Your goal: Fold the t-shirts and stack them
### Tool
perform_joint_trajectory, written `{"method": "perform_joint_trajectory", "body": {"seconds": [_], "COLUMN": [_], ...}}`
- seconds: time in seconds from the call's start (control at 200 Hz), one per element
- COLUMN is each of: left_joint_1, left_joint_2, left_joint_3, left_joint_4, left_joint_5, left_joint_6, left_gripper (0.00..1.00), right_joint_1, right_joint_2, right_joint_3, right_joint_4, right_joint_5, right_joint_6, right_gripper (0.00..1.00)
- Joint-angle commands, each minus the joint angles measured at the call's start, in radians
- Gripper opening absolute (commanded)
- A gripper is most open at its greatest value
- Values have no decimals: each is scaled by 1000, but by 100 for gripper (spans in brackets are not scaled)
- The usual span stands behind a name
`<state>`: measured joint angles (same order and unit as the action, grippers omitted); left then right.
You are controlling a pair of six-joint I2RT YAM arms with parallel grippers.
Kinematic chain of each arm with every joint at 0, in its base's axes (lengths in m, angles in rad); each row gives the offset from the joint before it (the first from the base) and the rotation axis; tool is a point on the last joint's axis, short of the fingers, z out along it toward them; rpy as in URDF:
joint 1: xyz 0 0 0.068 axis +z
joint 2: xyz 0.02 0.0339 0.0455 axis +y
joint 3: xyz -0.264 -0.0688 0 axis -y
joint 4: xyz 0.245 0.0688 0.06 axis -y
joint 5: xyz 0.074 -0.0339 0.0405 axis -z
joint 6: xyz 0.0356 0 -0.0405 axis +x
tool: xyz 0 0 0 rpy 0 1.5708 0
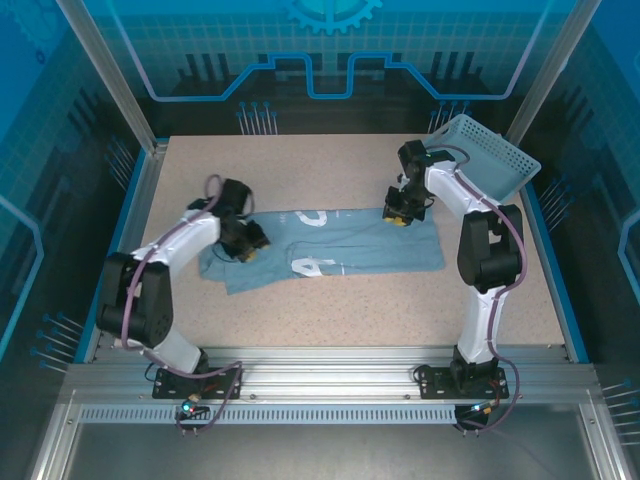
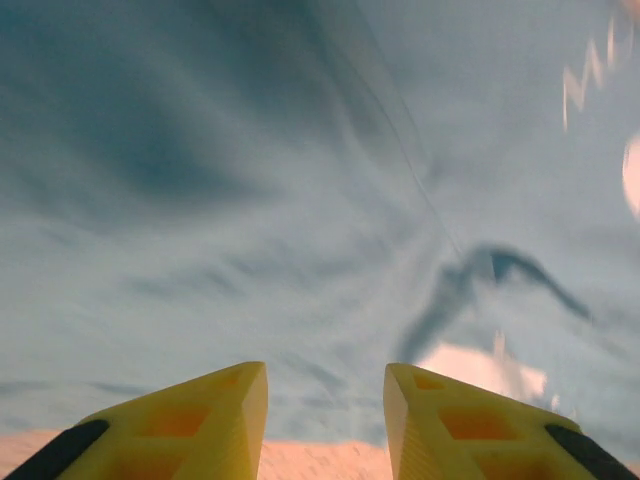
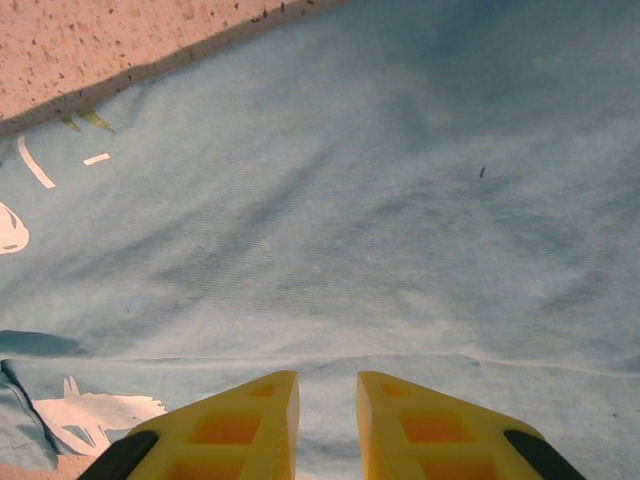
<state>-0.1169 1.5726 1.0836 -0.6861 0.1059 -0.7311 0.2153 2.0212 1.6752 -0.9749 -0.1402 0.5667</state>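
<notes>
A pale blue-grey cloth t-shirt [image 1: 335,248] with white print lies as a long band mid-table [image 1: 350,320]. The left gripper [image 1: 252,241], jaws moderately parted, is at its left end; the right gripper [image 1: 398,216], jaws narrowly parted, is at its far-right edge.

Blue basket [image 1: 487,157] — far right of table [image 1: 330,320]

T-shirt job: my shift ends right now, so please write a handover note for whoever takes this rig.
Left gripper: fingers parted, empty, over the t-shirt at its left end.
Right gripper: fingers slightly parted, empty, over its far right part.
The t-shirt lies on the table as a long strip, seemingly folded lengthwise.
Basket: far right corner.
Left to do: cross folds, then stacking.
</notes>
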Motion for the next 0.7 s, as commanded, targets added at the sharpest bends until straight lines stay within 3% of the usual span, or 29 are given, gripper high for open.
{"method": "perform_joint_trajectory", "body": {"seconds": [0.0,0.15,0.3,0.435,0.695], "left_joint_1": [92,193,224,224,224], "left_joint_2": [2,53,108,157,144], "left_joint_3": [-26,-21,-38,-44,-54], "left_joint_4": [-30,33,151,184,180], "left_joint_5": [-77,-96,-1,21,25], "left_joint_6": [123,227,264,259,254], "left_gripper": [41,46,50,44,21], "right_joint_1": [18,18,18,17,15], "right_joint_2": [-37,-48,-57,-60,-59], "right_joint_3": [-10,-18,-28,-34,-28], "right_joint_4": [5,5,4,2,6], "right_joint_5": [-25,-27,-24,-21,-30], "right_joint_6": [-15,-21,-22,-20,-12], "right_gripper": [23,24,24,24,23]}}
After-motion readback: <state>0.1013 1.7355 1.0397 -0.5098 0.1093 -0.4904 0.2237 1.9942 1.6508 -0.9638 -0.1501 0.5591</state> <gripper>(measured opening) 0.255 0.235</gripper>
